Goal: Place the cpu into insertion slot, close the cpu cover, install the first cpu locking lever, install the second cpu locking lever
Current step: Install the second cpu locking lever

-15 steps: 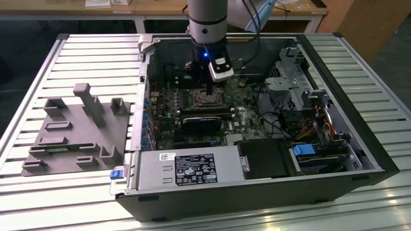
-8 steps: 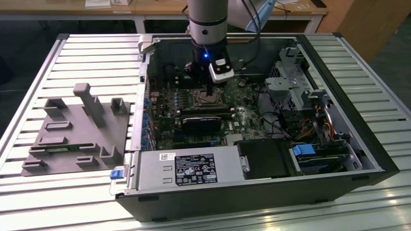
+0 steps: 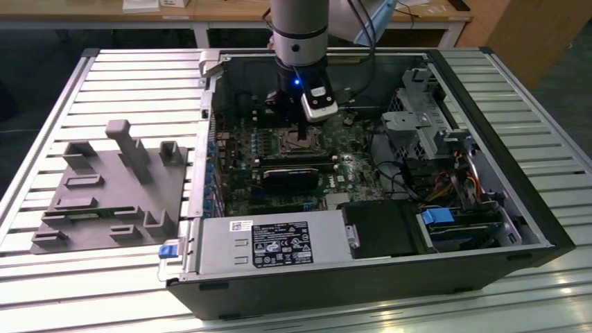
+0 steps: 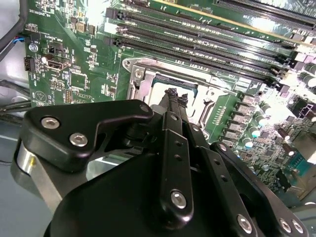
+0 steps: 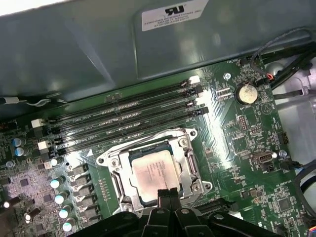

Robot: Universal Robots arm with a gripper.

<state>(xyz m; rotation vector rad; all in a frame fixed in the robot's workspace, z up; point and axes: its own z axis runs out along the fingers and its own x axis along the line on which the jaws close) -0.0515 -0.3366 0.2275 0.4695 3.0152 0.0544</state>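
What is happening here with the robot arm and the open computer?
A single robot arm reaches into an open computer case lying on a slatted table. Its tool hangs right over the insertion slot on the green motherboard, fingers together. The cpu already lies in the slot, and the cpu cover frames it.

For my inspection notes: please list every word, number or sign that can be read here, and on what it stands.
White sticker on grey metal case wall: "RU" (backward R) and "INTERNATIONAL"; other print too small to read.
Black-and-white label on grey power supply box: too small to read.
Dull silver-grey square cpu: faint marks, unreadable.
Green motherboard: white lettering, too small to read.
Little can be quoted.
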